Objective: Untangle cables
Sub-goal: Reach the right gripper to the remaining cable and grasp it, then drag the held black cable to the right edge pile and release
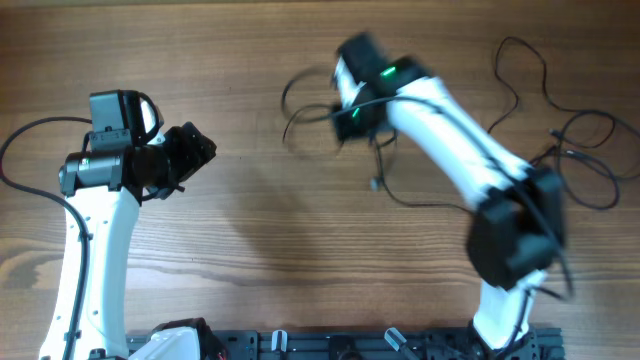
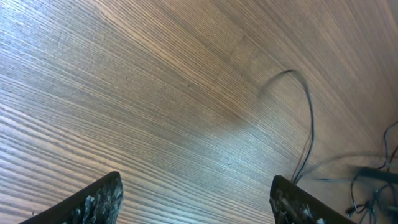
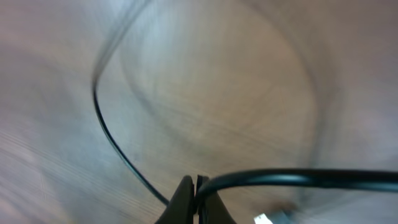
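The cables are thin black wires. In the overhead view one loops at the top centre (image 1: 296, 98), with a small plug end (image 1: 375, 184) hanging below, and more loops lie at the right (image 1: 585, 165). My right gripper (image 1: 350, 118) is blurred over the centre loop. In the right wrist view its jaws (image 3: 198, 190) are shut on a black cable (image 3: 298, 178), and a thinner loop (image 3: 106, 134) curves away to the left. My left gripper (image 1: 196, 150) is open and empty at the left, apart from the cables. In its wrist view (image 2: 196, 208) a cable loop (image 2: 309, 115) lies ahead to the right.
The wooden table (image 1: 250, 240) fills the views. A black rail (image 1: 330, 345) runs along the front edge between the arm bases. A thicker arm cable (image 1: 20, 150) arcs at the far left.
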`<move>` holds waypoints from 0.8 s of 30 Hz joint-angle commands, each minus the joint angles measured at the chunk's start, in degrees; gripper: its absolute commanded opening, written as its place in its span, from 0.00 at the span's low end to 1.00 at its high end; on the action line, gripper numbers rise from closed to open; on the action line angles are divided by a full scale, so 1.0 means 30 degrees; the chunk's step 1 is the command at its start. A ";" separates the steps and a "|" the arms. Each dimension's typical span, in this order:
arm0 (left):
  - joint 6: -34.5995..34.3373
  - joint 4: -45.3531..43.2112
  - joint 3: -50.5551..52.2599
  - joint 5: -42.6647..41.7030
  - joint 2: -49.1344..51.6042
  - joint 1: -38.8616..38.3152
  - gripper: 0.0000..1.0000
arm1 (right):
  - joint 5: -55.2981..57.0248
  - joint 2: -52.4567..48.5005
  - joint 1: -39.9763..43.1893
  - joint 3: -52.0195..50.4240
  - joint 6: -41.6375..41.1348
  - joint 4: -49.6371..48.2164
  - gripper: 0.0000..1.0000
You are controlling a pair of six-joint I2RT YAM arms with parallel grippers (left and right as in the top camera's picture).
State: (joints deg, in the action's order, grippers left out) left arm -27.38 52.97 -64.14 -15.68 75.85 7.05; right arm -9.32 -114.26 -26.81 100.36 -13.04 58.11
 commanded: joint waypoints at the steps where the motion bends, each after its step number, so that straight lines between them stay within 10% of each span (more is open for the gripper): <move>1: -0.0182 0.0036 -0.0124 0.0109 -0.0029 0.0066 0.78 | 0.6375 0.4488 0.2477 0.3286 0.1945 0.0452 0.04; 11: -0.0182 0.0029 -0.0124 0.0036 -0.0029 0.0066 0.78 | 0.9020 1.0236 1.3741 0.4896 -0.0262 -0.1494 0.04; 24: -0.0182 0.0248 -0.0124 0.0036 -0.0029 0.0066 0.78 | 0.7475 0.3665 1.4557 0.4758 -0.0153 0.4073 0.04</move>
State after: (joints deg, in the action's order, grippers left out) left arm -27.38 53.65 -64.14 -15.70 75.85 7.05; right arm 14.92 -98.59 16.82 114.74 -13.41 67.85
